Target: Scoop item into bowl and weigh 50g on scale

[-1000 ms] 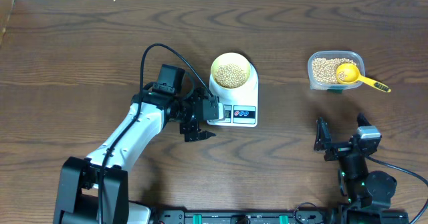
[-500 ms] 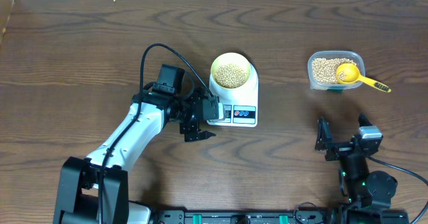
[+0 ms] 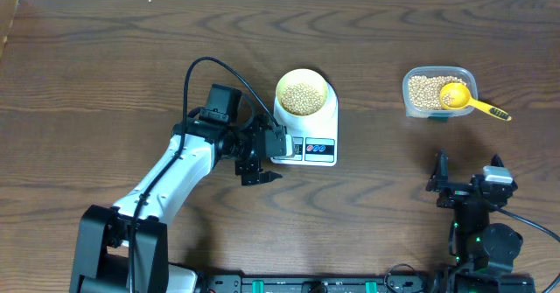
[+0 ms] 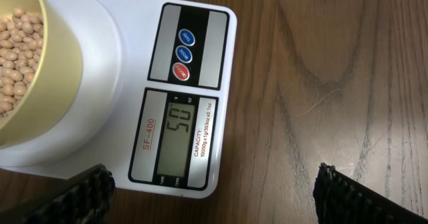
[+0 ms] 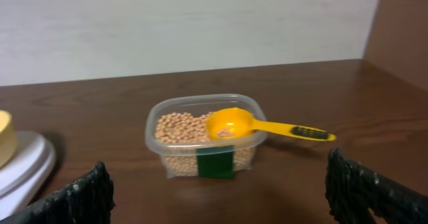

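Left gripper (image 3: 262, 160) is seen left of centre on the wood-grain desk (image 3: 105, 57), pointed at the front edge of the scale (image 3: 319, 149). Its jaws are spread wide and nothing is held between them; in the left wrist view both fingers are seen at the bottom corners, with the scale's front corner and bare desk between them. The pale yellow bowl (image 4: 60, 90) is set on the scale's round white platform, at the back. The soybeans (image 3: 303, 99) are piled inside the bowl. "50" is shown on the grey LCD display (image 4: 172, 140). Two blue buttons and one red button (image 4: 183, 53) are placed just to the right of the display. Well apart to the right, a clear plastic tub (image 5: 244, 158) holding more soybeans is seen. A yellow scoop (image 3: 481, 109) is laid in the tub, a few beans in its cup, its handle stuck out over the right rim. Right gripper (image 3: 469, 175) is parked near the desk's front edge, below the tub, jaws fully apart and empty.
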Controlling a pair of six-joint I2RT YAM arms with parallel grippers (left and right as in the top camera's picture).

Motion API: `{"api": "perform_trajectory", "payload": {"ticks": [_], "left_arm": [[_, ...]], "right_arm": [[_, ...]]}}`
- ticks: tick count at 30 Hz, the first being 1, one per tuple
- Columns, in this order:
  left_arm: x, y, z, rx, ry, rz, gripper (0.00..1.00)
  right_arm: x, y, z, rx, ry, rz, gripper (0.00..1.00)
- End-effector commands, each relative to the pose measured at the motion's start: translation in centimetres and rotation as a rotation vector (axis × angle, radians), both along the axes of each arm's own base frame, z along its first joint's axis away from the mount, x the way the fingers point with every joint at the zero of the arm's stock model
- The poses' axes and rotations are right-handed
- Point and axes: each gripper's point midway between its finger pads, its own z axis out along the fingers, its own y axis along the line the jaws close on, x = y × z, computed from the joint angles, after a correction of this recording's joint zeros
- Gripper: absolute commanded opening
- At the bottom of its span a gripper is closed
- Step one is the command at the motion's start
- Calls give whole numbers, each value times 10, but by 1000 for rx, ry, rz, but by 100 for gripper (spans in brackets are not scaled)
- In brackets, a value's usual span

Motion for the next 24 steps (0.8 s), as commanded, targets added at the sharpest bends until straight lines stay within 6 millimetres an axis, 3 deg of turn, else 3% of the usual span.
{"api": "perform_trajectory", "payload": {"ticks": [1,24], "left_arm": [[-5,-1,-3,-8,25,3,98],[-5,-1,-3,-8,25,3,98]], "right_arm": [[0,5,-2,-19,7,14,99],[1,6,-1,-11,2,18,99]]}}
